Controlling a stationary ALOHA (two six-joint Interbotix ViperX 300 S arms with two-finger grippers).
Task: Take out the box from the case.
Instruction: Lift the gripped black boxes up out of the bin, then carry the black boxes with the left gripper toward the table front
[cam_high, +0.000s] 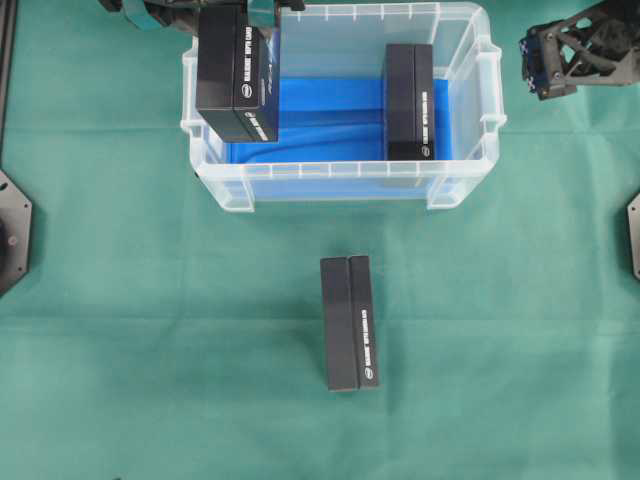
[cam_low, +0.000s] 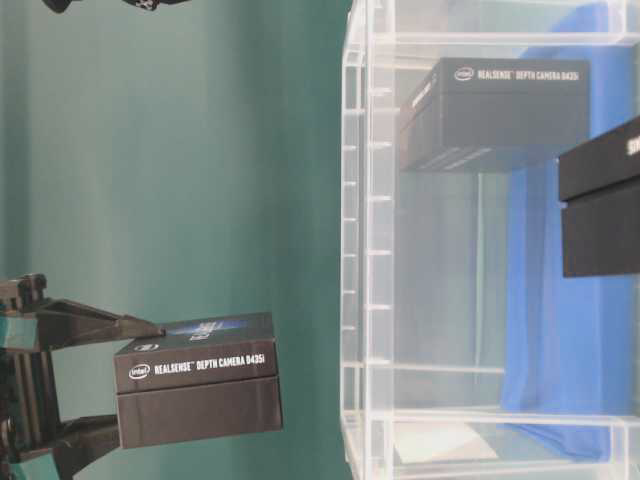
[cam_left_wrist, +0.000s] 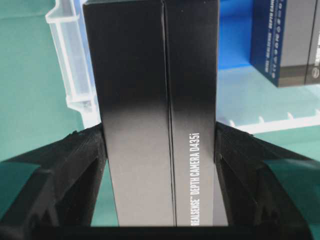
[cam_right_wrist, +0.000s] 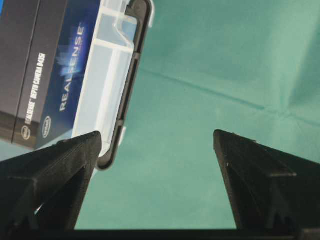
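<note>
Presently, the held box (cam_high: 236, 75), a black carton printed with white lettering, is clamped between the two fingers of the left gripper (cam_left_wrist: 160, 150); the fingers (cam_left_wrist: 82, 165) press flat against its opposite long faces. In the overhead view this box sits over the left end wall of the case (cam_high: 340, 182), partly above the interior and partly above the rim. In the table-level view the box appears raised clear of the case rim. The case is a clear plastic bin with a blue lining (cam_high: 330, 115) on its floor. A second box (cam_high: 409, 100) of the same type stands on edge inside the case, near its right wall, well apart from the left gripper. A third box (cam_high: 349, 322) lies on the green cloth (cam_high: 150, 330) in front of the case, separate from it. The right gripper (cam_right_wrist: 157, 150) is positioned outside the right end of the case, jaws spread wide and holding nothing, with green cloth visible between them.
</note>
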